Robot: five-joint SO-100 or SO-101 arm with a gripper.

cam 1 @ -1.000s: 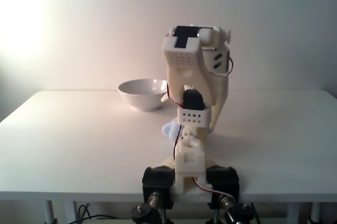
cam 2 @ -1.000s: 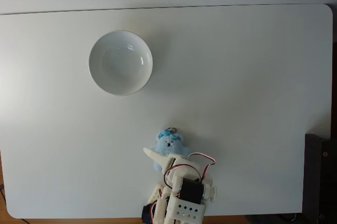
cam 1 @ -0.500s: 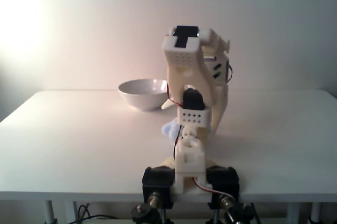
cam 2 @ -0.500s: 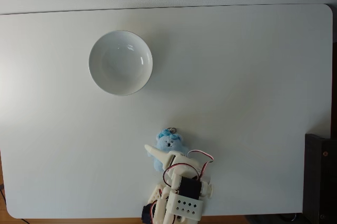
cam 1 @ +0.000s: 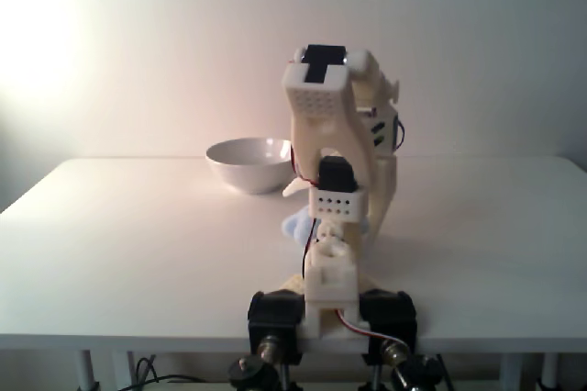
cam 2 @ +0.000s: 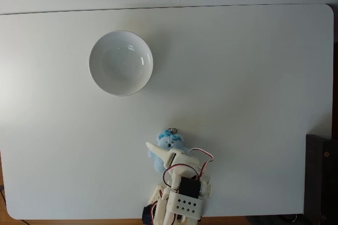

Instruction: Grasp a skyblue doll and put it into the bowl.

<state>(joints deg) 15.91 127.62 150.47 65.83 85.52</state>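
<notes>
One skyblue doll (cam 2: 168, 146) lies on your white table (cam 2: 253, 87), at about five o'clock from the bowl (cam 2: 121, 63) and well apart from it. Your gripper (cam 2: 165, 153) hangs over the doll; its fingers are spread.

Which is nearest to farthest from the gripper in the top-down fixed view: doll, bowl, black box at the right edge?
From the gripper:
1. Skyblue doll, right at the fingertip, partly under it.
2. White bowl, up and left on the table.
3. Black box, far right edge.
</notes>
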